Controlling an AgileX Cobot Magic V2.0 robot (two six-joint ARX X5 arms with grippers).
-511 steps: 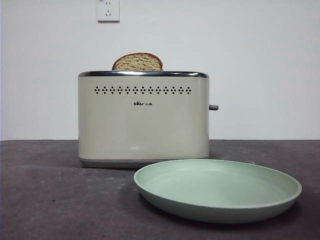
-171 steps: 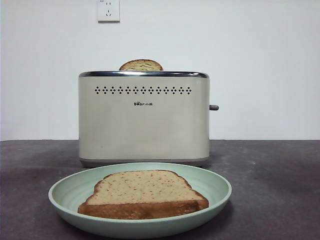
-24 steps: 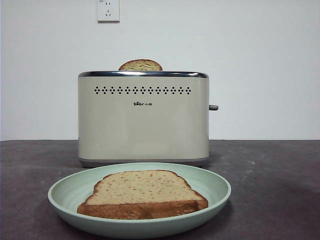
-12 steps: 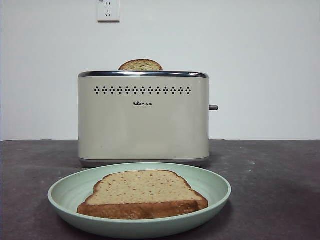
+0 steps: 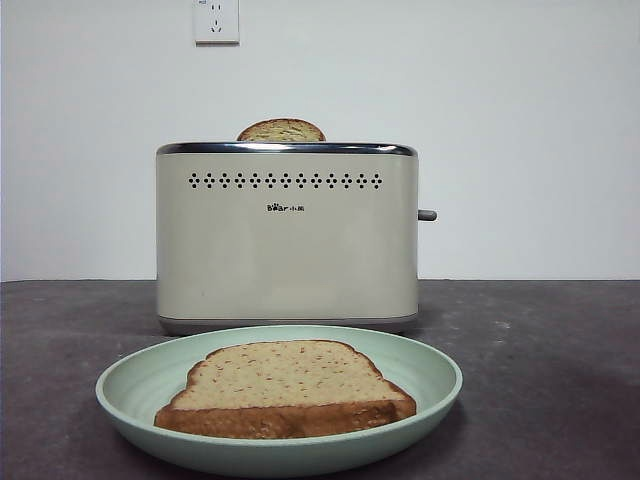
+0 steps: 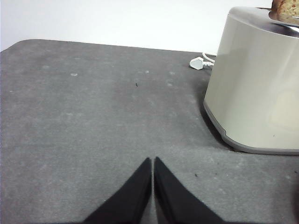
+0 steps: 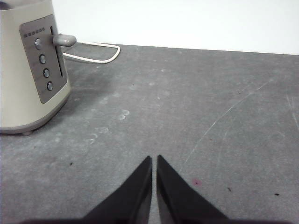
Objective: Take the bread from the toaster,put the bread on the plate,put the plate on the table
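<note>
Bread (image 5: pixel 285 385) lies flat in the plate (image 5: pixel 130 385), crust edge toward the camera. Plate sits on the table (image 5: pixel 540 380), just in front of the toaster (image 5: pixel 287 240). Second slice (image 5: pixel 281 131) pokes out of the toaster top. Left gripper (image 6: pixel 153 163) closed tight, holding nothing, over bare table beside the toaster. Right gripper (image 7: pixel 154 161) same, jaws together, empty, near the toaster's lever (image 7: pixel 64 39) side.

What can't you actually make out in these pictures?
- Second slice: front view, only its domed top shows; the toaster hides the rest.
- Wall socket: front view, cut by the top edge.
- Toaster logo: small lettering unreadable.
</note>
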